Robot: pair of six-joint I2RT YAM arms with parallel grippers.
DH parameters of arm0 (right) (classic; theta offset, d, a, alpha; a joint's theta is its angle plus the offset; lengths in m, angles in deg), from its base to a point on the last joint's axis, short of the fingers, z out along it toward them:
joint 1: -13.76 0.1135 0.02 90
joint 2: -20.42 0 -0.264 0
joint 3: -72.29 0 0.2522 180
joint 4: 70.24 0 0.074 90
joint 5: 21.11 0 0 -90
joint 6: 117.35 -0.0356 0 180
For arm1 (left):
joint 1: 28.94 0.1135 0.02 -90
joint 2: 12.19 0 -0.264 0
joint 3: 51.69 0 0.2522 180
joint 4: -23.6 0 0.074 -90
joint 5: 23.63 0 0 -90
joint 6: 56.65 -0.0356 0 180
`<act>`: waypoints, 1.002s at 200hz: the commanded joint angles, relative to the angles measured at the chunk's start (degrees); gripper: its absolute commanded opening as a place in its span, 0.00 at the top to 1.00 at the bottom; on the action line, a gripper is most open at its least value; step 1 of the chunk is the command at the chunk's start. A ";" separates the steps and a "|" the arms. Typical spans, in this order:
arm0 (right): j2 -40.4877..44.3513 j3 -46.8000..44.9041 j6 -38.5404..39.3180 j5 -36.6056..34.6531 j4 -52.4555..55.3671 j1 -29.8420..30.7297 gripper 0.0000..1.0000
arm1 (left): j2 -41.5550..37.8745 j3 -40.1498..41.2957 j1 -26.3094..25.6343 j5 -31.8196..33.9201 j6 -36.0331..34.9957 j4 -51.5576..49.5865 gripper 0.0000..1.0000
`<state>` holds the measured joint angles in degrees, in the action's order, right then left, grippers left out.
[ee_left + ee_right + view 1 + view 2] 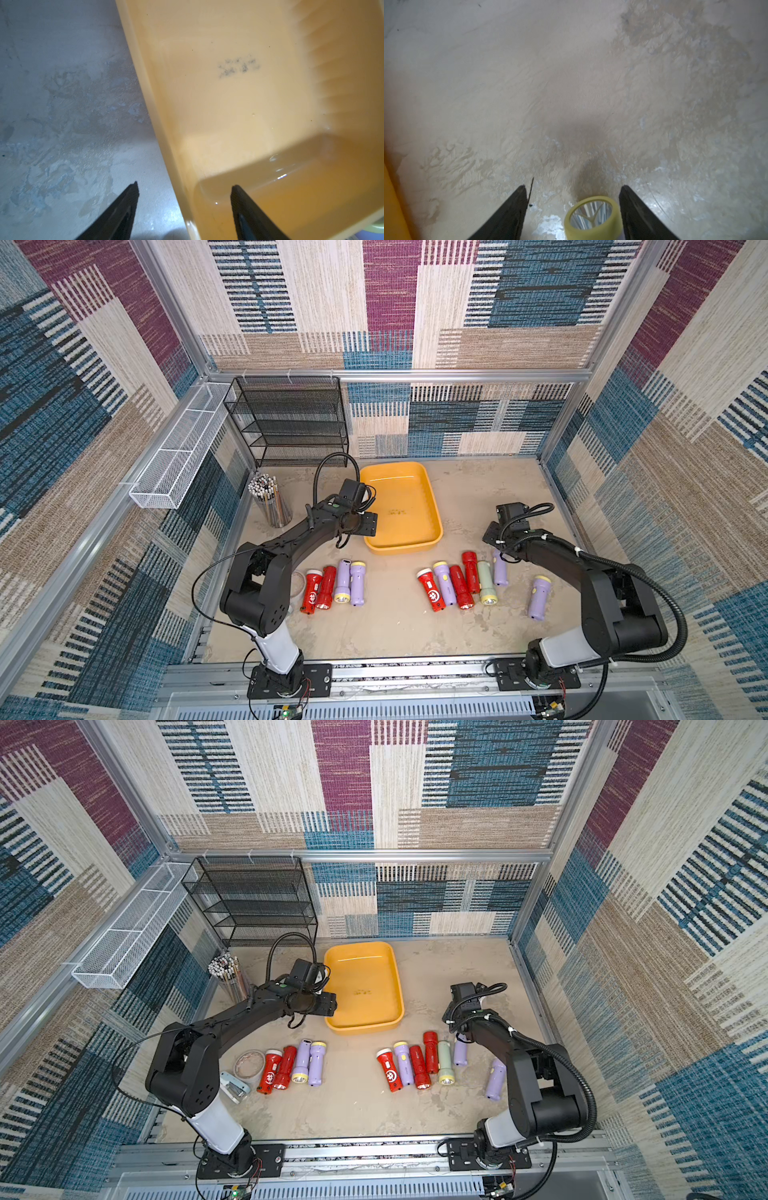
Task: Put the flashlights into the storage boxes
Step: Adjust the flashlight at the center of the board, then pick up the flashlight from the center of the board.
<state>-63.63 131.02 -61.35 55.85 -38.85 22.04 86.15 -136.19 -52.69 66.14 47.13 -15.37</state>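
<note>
The yellow-orange storage box point(399, 489) stands at the middle back of the table with nothing in it. My left gripper point(185, 188) hangs open over its near left corner, one finger above the box point(228, 104) floor and one above the table. Several flashlights lie in two rows near the front: red point(311, 591) and lilac point(357, 583) on the left, red point(431, 589), pale green point(485, 583) and lilac point(539, 597) on the right. My right gripper point(573, 188) is open around the yellow head point(592, 216) of a lilac flashlight point(500, 570), which lies close to one finger.
A black mesh rack point(291, 418) and a white wire basket point(178, 456) stand at the back left. A cup of pencils point(270, 502) sits left of the box. A tape roll point(249, 1063) and a pale blue object point(232, 1085) lie by the left arm's base.
</note>
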 commanded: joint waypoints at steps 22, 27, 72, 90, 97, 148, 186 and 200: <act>7.11 -3.15 1.74 2.96 4.06 -0.06 0.24 | -2.30 1.49 -0.03 -0.10 1.94 -0.37 0.26; 7.96 -3.85 1.45 3.58 4.58 -0.01 0.25 | -2.42 1.70 0.00 -0.25 1.91 -0.22 0.26; 13.37 -11.24 -2.09 7.45 6.74 0.16 0.33 | -2.97 2.95 -0.11 -0.89 2.17 0.33 0.26; 15.19 -13.37 -2.86 7.79 6.84 0.34 0.35 | -3.16 3.11 -0.11 -1.17 2.13 0.56 0.26; 15.60 -13.80 -3.04 7.98 6.81 0.34 0.37 | -3.29 3.07 -0.08 -1.26 2.05 0.49 0.26; 14.28 -14.39 -2.84 8.73 6.15 0.75 0.43 | -2.36 2.78 -0.15 -2.14 1.95 0.78 0.25; 12.02 -14.38 -1.64 9.26 4.89 0.77 0.46 | -0.31 2.20 -0.13 -2.27 2.16 0.12 0.26; 11.55 -14.30 -1.22 8.79 4.89 0.74 0.47 | -0.17 2.05 -0.15 -2.23 2.13 -0.01 0.26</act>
<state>-51.35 116.68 -63.27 64.40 -32.62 22.76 85.67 -133.50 -52.84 64.44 47.31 -15.28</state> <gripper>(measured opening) 0.536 0.741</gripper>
